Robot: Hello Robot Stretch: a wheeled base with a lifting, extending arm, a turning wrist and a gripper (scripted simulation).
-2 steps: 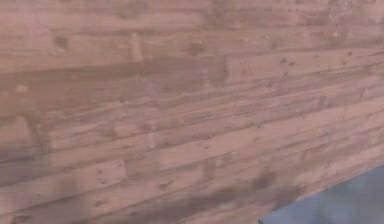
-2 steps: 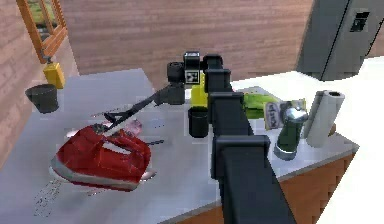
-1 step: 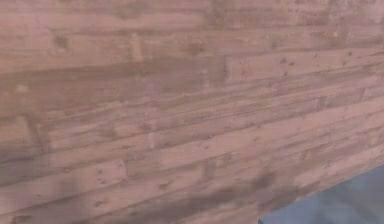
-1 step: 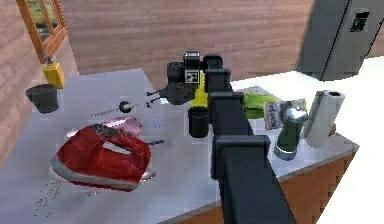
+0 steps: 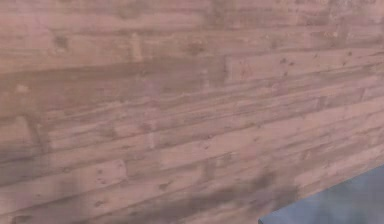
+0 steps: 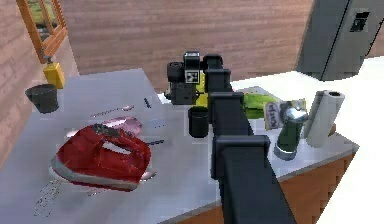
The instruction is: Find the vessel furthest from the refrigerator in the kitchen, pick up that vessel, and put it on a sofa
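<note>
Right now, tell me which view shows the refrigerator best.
The arm side view. The dark grey refrigerator stands in its top right corner, beyond the counter, its front facing the camera and partly cut off by the picture's edges. The forward view faces a wooden plank wall.

Home kitchen, grey countertop, dark refrigerator, paper towel roll, wood-plank wall

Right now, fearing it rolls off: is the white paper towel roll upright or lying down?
Upright: the paper towel roll stands on end on the counter, round end up.
</note>
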